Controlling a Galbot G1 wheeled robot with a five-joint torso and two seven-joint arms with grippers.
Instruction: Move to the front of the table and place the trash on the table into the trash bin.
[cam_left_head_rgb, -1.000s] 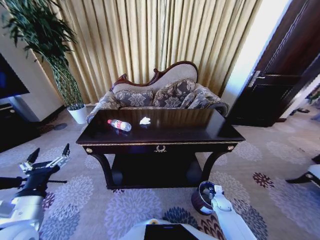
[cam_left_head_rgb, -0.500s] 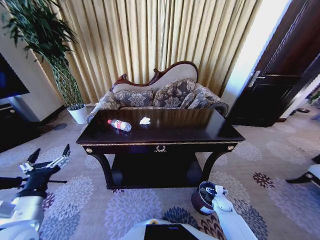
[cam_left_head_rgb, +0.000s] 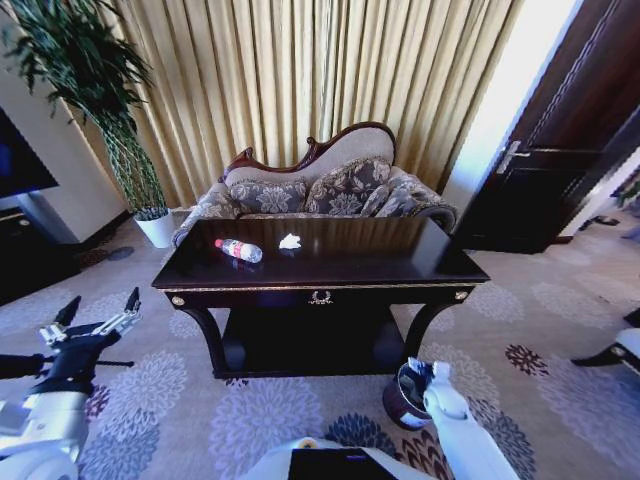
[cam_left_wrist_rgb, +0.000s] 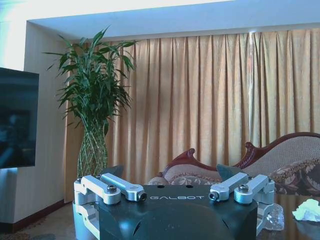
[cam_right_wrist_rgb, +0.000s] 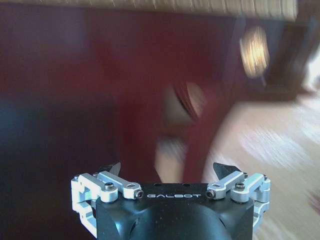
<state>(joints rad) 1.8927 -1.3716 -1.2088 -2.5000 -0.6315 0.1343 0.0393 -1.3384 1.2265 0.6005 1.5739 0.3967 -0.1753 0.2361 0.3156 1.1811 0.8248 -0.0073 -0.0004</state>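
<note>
Ahead, the glossy black table with gold trim, square to the head camera. On its top toward the left rear: a clear bottle with a red cap, lying on its side, and just beside it a crumpled white paper (the two close but apart). Same paper at the edge of the left wrist view, bottle only a blur there. On the carpet before the table's right leg, the dark round trash bin, partly covered by the right arm. Right gripper poised over the bin's rim, fingers spread wide, holding nothing. Left gripper low at the left, well apart from the table, fingers likewise splayed wide and empty. Behind the table, a patterned sofa against gold curtains; a potted plant at the left
</note>
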